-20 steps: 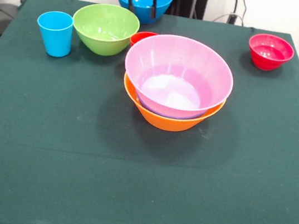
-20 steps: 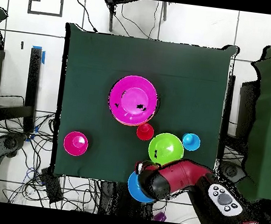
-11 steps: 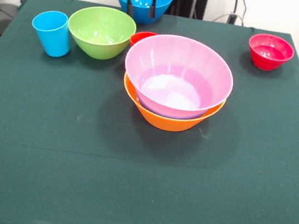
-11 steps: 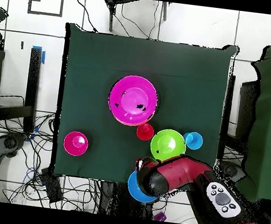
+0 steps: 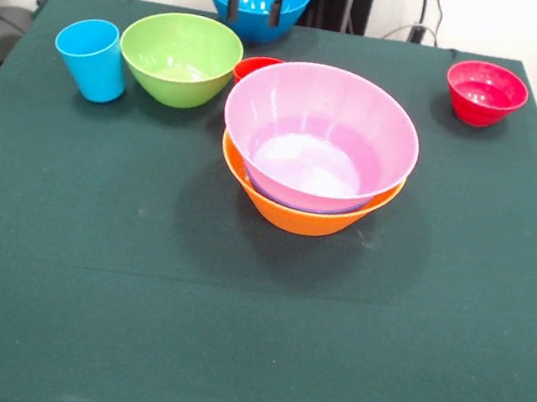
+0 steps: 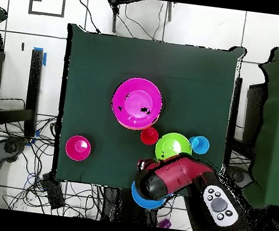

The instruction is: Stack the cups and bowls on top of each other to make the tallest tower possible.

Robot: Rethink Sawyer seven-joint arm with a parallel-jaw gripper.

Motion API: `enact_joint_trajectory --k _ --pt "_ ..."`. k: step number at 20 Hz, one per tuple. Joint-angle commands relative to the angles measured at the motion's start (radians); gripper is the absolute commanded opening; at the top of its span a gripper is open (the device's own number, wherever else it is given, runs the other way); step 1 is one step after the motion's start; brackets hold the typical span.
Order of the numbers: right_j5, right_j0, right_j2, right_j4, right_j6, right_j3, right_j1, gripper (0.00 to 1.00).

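- Pink over orange: the tower so far is the big pink bowl nested in the orange bowl, standing mid-desk.
- The claw hangs at the far edge over the blue bowl; its two dark prongs stand apart, one on either side of the bowl's hollow, clamped on nothing that I can see.
- From the tower, the blue bowl lies straight back and a little to the left in the front view, with the red cup just behind the pink rim between them.
- The lime green bowl sits left of the red cup, the light blue cup just beside it further left.
- The small red bowl stands well apart, back right of the tower.
- Judgement: the blue bowl is the nearest pick; carrying it to the tower means coming forward over the red cup.
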State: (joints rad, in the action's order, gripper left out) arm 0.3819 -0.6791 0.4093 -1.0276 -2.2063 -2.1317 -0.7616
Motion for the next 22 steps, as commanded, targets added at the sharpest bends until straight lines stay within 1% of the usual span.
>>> enact_joint_trajectory --k 1,6,8,9,10,11,12,13,14,15,17,22 --pt "0.102 0.071 0.064 0.006 0.159 0.000 -0.032 1.00" --pt "0.107 0.079 0.067 0.035 0.146 -0.012 -0.043 1.00" --pt "0.098 0.071 0.060 0.066 0.112 -0.029 -0.037 1.00" --pt "0.097 0.067 0.054 0.087 0.088 -0.019 -0.021 1.00" --pt "0.093 0.075 0.046 0.089 0.072 -0.019 -0.017 1.00" --pt "0.083 0.097 0.021 0.073 0.042 -0.017 -0.010 1.00" --pt "0.078 0.112 0.006 0.060 0.031 -0.014 -0.008 1.00" --pt "0.075 0.132 -0.017 0.032 0.019 -0.009 -0.002 1.00" --pt "0.072 0.140 -0.029 0.023 0.009 -0.007 0.002 1.00" --pt "0.053 0.155 -0.055 0.005 -0.025 -0.008 0.013 1.00" --pt "0.023 0.164 -0.087 -0.003 -0.060 -0.014 0.027 1.00" --pt "-0.008 0.181 -0.143 0.008 -0.084 -0.025 0.056 1.00"
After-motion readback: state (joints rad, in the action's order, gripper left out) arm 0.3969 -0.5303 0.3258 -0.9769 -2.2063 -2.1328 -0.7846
